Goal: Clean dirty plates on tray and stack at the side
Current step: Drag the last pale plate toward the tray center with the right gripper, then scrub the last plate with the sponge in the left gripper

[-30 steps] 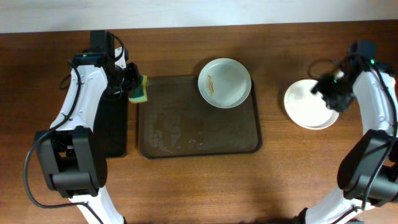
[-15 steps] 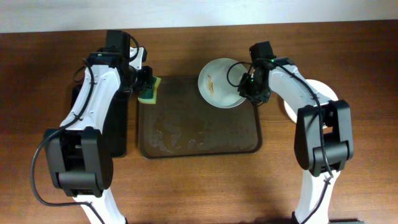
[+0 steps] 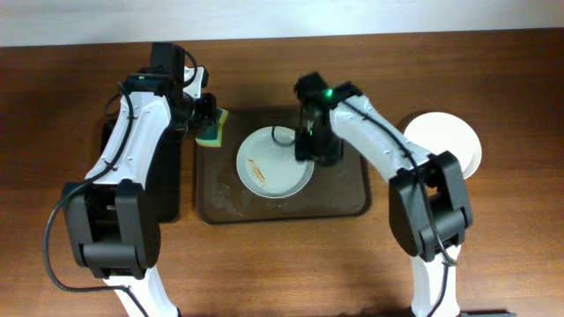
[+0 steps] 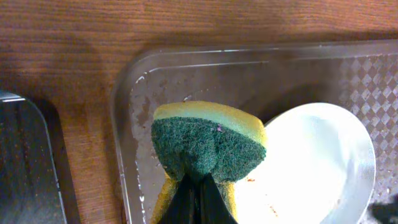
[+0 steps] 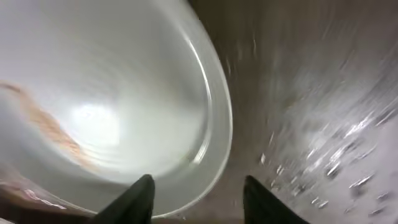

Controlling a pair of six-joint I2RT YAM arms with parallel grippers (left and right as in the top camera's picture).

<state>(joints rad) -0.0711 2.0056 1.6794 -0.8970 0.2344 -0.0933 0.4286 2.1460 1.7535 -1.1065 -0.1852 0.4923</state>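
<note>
Overhead: the left gripper [image 3: 210, 129] is clamping a sponge [image 3: 211, 132] over the tray [image 3: 348, 198]'s far-left corner. 1 dirty plate [image 3: 269, 167] is lying on the tray, and the right gripper [image 3: 310, 148] is covering its right rim. The stacked plates [image 3: 449, 141] are sitting well apart on the table [image 3: 291, 264].

Left wrist: the fingers are pinching the sponge [image 4: 208, 146], which is hiding part of the dirty plate [image 4: 317, 162].

Right wrist: everything is blurring. The right gripper [image 5: 202, 199]'s fingers are standing apart, straddling the dirty plate [image 5: 106, 93]'s rim; its smears are still easy to make out.
</note>
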